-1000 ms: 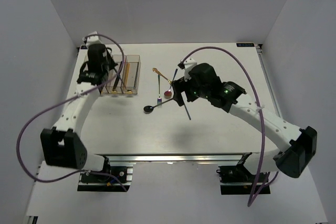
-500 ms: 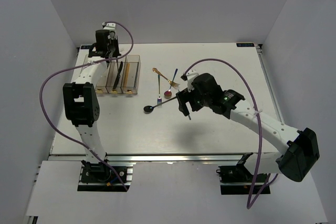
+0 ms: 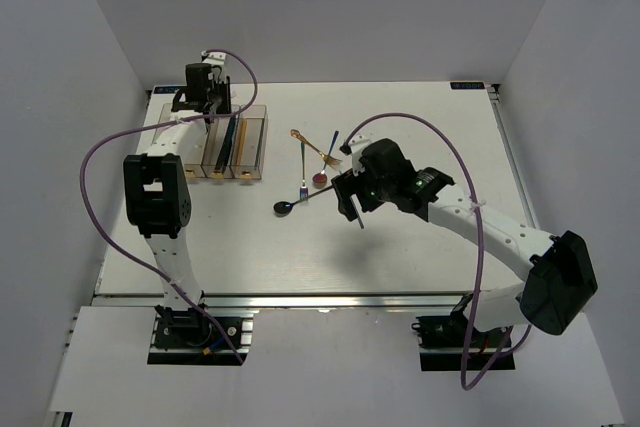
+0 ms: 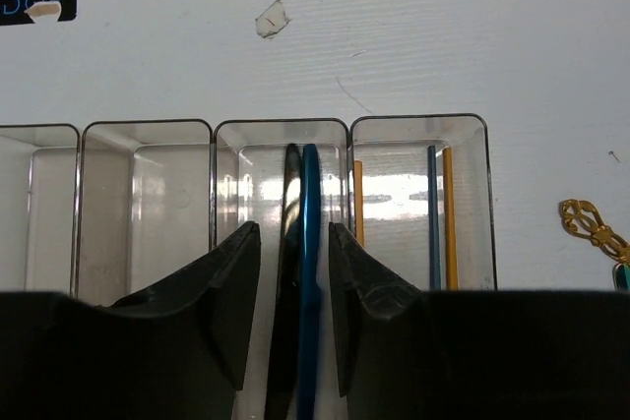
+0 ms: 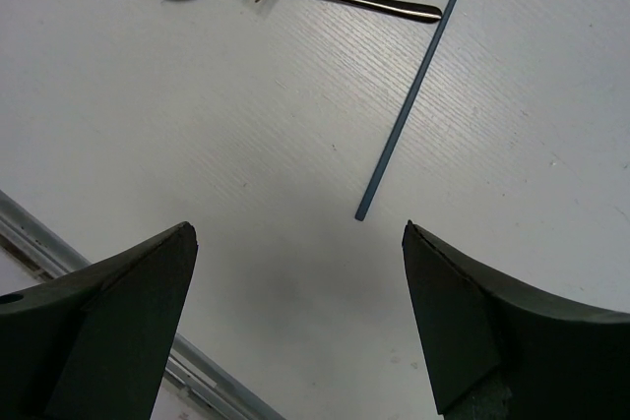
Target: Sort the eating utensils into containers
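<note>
The thin grey-blue chopstick lies flat on the white table, just in front of my right end effector, which is wide open. It looks light, stiff and slippery (it could roll), so I would pinch its middle.

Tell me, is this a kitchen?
Probably a robot lab, not a kitchen: a left arm and right arm bolted beside a white table, plain walls boxing it in, purple cables.
</note>
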{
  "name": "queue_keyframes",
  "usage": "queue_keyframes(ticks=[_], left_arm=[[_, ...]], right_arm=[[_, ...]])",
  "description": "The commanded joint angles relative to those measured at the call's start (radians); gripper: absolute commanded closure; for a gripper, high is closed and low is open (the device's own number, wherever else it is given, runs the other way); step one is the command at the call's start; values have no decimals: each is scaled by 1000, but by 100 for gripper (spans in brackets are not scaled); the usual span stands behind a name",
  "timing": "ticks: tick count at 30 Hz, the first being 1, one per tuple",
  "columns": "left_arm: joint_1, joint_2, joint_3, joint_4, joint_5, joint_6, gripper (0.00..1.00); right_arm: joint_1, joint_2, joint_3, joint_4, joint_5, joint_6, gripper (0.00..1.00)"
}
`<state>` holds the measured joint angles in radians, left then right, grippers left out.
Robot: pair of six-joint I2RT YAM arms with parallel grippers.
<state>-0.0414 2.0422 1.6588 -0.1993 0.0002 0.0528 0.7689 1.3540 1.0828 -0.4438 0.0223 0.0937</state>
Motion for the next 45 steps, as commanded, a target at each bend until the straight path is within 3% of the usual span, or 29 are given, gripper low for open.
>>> queue_keyframes(ticks=[1,7,10,12,17,20,24,25,28,30,33,40,45], left_arm=[[0,-45,19,-9,-26,5,55],[0,-112,-31,8,-95,-27,53],[0,-190,-41,-5,-218,-120,38],[0,-232,-15,-44,-301,-217,2],[2,-401,32,-328,-475,-538,2],[0,-543,-31,-434,-439,-553,2],[0,-814,-308,-381,-353,-483,2],[0,-877,-462,-318,-330,-475,2],[0,-1100,-733,-198,-272,-458,2],[1,-1187,-810,-184,-253,-459,2],[0,-1232,-898,-213,-246,-455,2],[-8,-1291,-919,-224,-235,-461,2],[-9,-1283,-919,-226,-229,-459,2]], right_arm=[[-10,23,40,34,-10,-9,11],[-13,36,49,40,11,-8,11],[-26,33,26,76,71,23,11],[-43,51,19,108,94,55,11],[-60,146,83,59,241,239,11],[-60,223,158,19,315,253,10],[-60,330,215,-13,280,184,14],[-62,352,239,-33,284,181,16],[-68,415,237,-52,252,186,28],[-74,431,215,-35,205,184,44],[-74,454,195,-24,183,176,48],[-77,503,172,-3,154,152,51],[-79,588,174,-22,172,150,66]])
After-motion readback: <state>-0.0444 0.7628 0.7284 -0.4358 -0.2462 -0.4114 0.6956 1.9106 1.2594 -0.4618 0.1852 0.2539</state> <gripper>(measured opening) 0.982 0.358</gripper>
